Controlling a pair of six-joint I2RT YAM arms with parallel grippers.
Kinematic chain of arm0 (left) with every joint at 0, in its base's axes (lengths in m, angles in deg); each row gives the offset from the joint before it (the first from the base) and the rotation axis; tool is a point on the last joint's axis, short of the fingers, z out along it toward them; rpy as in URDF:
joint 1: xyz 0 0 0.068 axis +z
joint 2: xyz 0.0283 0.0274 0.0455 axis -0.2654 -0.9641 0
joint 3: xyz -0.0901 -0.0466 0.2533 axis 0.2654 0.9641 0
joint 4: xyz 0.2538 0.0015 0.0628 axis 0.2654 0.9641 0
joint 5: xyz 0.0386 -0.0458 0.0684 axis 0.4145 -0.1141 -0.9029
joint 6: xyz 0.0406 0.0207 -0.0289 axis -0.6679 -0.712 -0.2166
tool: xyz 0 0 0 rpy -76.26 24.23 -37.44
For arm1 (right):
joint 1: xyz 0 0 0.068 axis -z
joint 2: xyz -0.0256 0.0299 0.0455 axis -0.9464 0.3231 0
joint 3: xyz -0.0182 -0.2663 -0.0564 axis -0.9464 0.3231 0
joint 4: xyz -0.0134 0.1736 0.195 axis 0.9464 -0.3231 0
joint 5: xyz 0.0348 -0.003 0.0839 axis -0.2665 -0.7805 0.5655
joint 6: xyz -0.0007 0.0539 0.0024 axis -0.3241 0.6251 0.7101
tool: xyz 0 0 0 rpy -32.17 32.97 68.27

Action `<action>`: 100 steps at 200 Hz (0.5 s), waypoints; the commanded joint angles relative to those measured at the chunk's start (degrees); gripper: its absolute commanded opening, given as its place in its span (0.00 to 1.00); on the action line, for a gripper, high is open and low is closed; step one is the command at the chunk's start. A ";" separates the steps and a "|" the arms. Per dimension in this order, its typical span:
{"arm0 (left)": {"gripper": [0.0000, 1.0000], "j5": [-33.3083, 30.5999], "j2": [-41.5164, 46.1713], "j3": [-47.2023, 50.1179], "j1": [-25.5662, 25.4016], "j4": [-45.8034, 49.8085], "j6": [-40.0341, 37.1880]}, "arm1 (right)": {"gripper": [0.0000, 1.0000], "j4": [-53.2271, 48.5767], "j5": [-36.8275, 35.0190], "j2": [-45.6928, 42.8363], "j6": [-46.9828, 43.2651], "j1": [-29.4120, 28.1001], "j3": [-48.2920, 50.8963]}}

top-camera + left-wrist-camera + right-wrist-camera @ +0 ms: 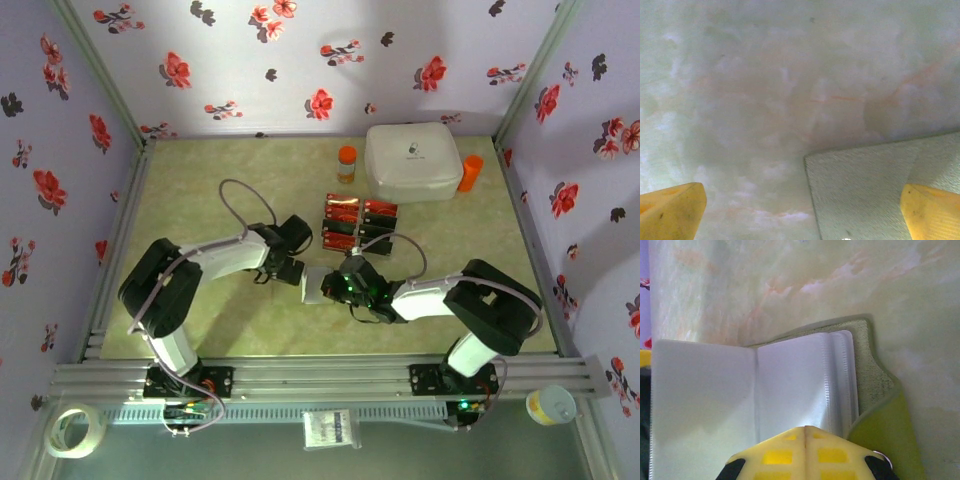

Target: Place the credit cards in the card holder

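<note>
The credit cards [358, 222], red and black, lie in neat rows on the table's middle, just beyond both grippers. The card holder [314, 283] lies open in front of them, its pale plastic sleeves [790, 385] spread over the olive-green cover [882, 432]. My right gripper [805, 430] is shut, its yellow tips together and resting on the sleeves. My left gripper [802, 215] is open just left of the holder. Its yellow fingertips [670, 212] stand wide apart, low over the table, with a corner of the card holder [875, 190] between them.
A large white rounded box [412, 160] stands at the back right. An upright orange-capped bottle [346, 163] is on its left and an orange one [470, 172] on its right. Floral walls close in three sides. A tape roll [75, 430] sits off the table, front left.
</note>
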 commanded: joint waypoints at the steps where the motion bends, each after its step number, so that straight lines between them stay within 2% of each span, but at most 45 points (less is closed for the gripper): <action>1: 1.00 3.92 5.05 0.17 1.80 -1.24 3.93 | 0.00 0.37 -0.22 1.02 0.88 0.42 1.35; 50: 1.00 6.11 8.14 -5.30 0.20 0.88 4.12 | 0.00 1.29 -0.26 1.34 1.60 0.37 2.10; 100: 1.00 6.30 2.67 -12.98 -3.79 2.94 3.70 | 0.00 3.26 -0.45 1.55 2.61 0.40 3.30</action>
